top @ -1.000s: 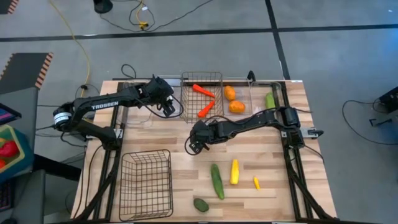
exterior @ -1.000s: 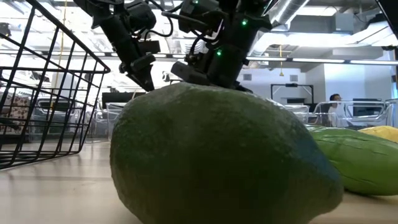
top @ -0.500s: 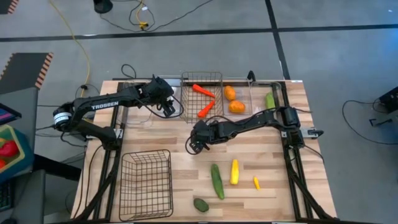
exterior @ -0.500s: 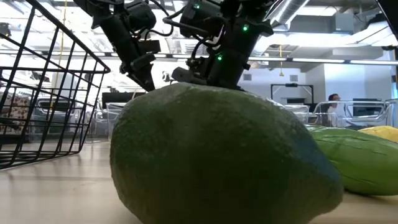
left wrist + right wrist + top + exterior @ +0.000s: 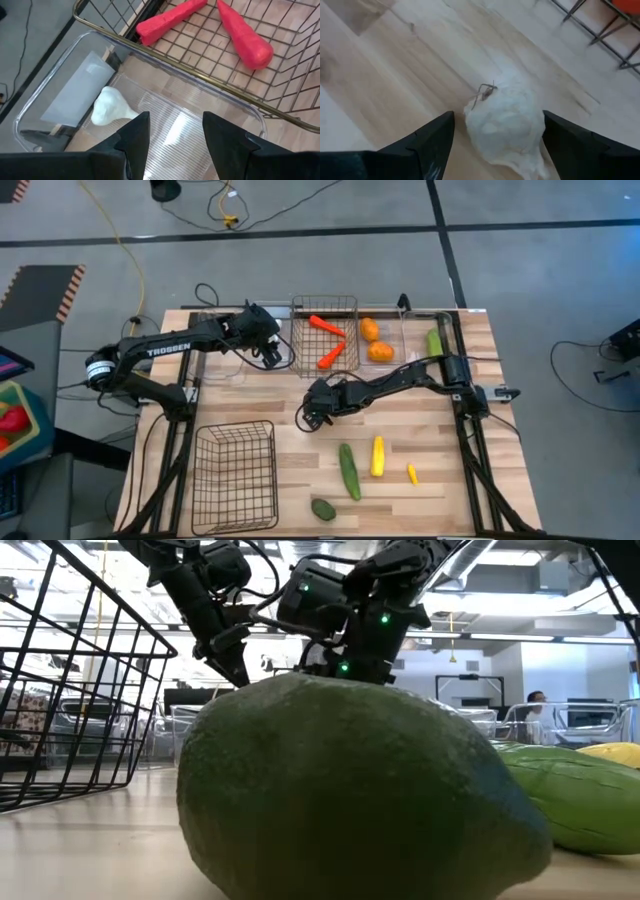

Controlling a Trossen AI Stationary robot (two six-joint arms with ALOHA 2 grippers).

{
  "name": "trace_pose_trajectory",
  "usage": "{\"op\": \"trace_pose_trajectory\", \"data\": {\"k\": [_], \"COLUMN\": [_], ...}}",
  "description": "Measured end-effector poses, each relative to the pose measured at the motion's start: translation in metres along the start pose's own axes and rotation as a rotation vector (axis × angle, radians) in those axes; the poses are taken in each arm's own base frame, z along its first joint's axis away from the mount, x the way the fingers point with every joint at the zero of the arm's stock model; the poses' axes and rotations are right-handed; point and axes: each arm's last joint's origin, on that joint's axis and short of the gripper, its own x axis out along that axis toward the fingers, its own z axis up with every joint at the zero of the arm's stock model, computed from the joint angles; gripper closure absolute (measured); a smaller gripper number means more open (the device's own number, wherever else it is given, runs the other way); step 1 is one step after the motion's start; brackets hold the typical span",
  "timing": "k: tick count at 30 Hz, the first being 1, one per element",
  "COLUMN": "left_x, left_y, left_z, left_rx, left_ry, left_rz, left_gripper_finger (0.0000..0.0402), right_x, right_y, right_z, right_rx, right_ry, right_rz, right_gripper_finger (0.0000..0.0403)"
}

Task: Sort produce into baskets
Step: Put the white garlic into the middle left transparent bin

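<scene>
In the high view the right gripper (image 5: 311, 411) sits low over the bare wood near the middle of the table (image 5: 440, 430), just below the small wire basket (image 5: 325, 311) at the frame's upper centre. Its wrist view shows a white garlic (image 5: 506, 122) lying on the boards between its two dark fingers (image 5: 427, 142), which stand wide apart on either side of it and have not closed on it. The left gripper (image 5: 272, 352) hangs at the upper left of centre, beside that basket, over a clear plastic bin (image 5: 60, 95); its fingers (image 5: 132, 137) are parted with nothing between them, and a second garlic (image 5: 111, 106) lies in the bin. Two red-orange carrots (image 5: 327, 326) lie in the small basket, and two orange fruits (image 5: 375, 340) just to its right. A cucumber (image 5: 348, 471), a yellow squash (image 5: 377, 456), a tiny yellow piece (image 5: 412, 473) and a dark green avocado (image 5: 323, 509) lie in the lower centre, with the larger wire basket (image 5: 235, 475) at lower left.
</scene>
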Motion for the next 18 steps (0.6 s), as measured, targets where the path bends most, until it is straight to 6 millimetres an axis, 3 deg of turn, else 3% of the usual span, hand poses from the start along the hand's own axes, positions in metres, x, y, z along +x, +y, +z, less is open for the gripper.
{"op": "trace_pose_trajectory", "data": {"k": [6,18], "left_x": [0.0,0.0], "left_y": [0.0,-0.002], "left_z": [0.0,0.001], "left_rx": [0.005,0.101], "left_ry": [-0.001,-0.006], "left_rz": [0.0,-0.004], "left_gripper_finger": [0.023,0.023], "right_x": [0.0,-0.036], "right_y": [0.0,-0.002], "right_z": [-0.001,0.014], "right_rx": [-0.001,-0.03], "right_ry": [0.007,-0.029], "right_rz": [0.003,0.065], "right_gripper_finger": [0.0105,0.0197]}}
